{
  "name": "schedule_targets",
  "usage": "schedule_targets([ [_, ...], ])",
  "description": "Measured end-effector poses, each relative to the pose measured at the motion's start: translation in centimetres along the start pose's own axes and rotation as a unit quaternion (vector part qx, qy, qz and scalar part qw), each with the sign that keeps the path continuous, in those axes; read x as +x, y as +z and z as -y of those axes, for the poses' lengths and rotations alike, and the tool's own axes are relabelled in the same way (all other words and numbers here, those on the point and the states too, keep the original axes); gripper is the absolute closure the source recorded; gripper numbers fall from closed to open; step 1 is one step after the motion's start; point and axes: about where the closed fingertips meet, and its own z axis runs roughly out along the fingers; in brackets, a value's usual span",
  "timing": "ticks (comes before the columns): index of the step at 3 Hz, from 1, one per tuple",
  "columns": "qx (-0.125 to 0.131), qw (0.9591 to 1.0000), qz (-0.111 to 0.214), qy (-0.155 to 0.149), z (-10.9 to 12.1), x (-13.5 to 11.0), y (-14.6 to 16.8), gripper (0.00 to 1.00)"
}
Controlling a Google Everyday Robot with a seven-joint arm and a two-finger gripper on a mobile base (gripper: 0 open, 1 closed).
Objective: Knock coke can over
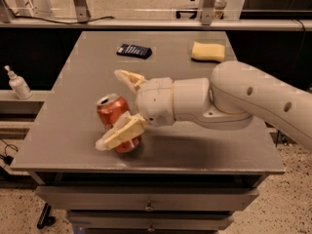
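The red coke can (112,116) stands near the front left of the grey table (78,91), tilted to the left with its silver top leaning away from the arm. My gripper (114,106) comes in from the right and is open, its two cream fingers spread around the can. The near finger (122,133) lies across the can's lower front. The far finger (127,78) sits just behind the can.
A yellow sponge (208,51) lies at the back right of the table. A flat dark blue packet (134,50) lies at the back middle. A white pump bottle (18,84) stands on a ledge left of the table. The table's front edge is close below the can.
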Motion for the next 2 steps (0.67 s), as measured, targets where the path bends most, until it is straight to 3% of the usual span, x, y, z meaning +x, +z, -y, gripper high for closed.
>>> schedule_targets([
  [2, 0.032, 0.9989, 0.005, -0.033, 6.0, -5.6, 4.8, 0.0],
])
